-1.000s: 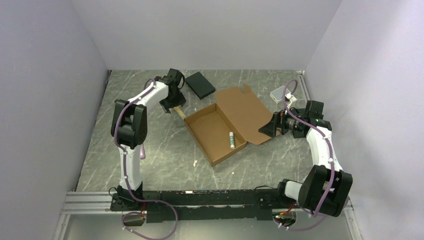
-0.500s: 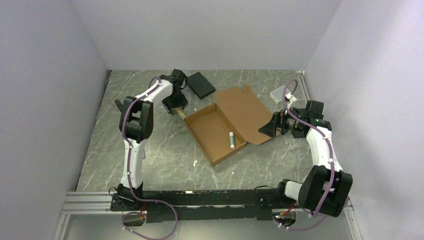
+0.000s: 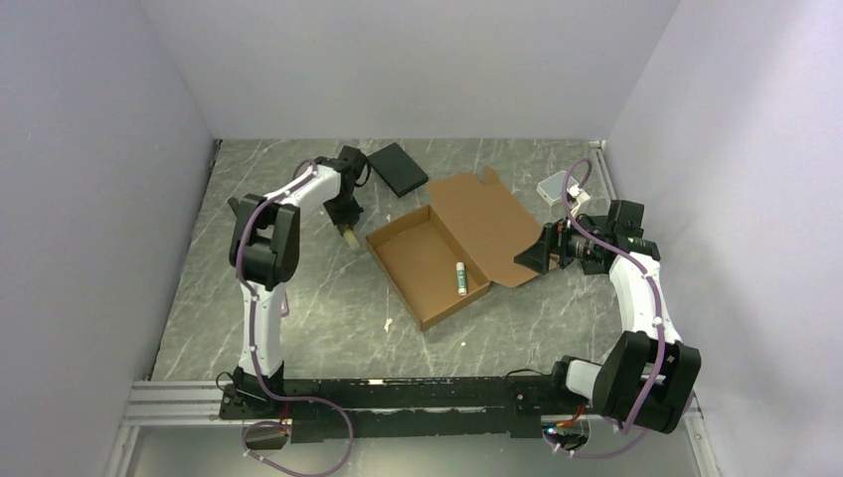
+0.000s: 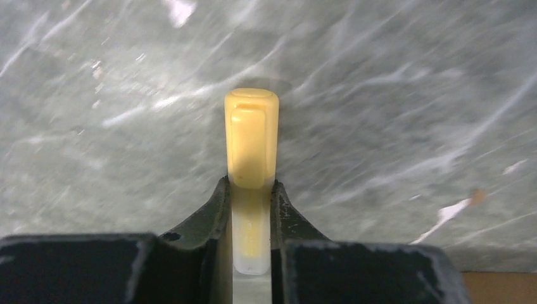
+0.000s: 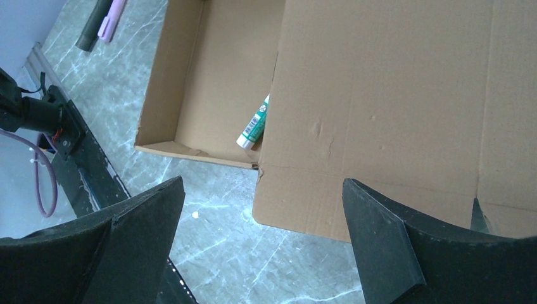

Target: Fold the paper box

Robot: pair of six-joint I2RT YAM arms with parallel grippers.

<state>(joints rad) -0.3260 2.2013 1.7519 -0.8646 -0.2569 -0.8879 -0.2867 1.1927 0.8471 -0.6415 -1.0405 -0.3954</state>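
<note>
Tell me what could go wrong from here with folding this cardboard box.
The left pincer grips a pale yellow rounded stick beside the brown cardboard mailer box, so nothing steadies the box. The open right pincer hovers at the edge of the open lid; pushing there may slide the box instead of folding it. A small white tube with a green label lies loose inside and could roll or get shut in.
</note>
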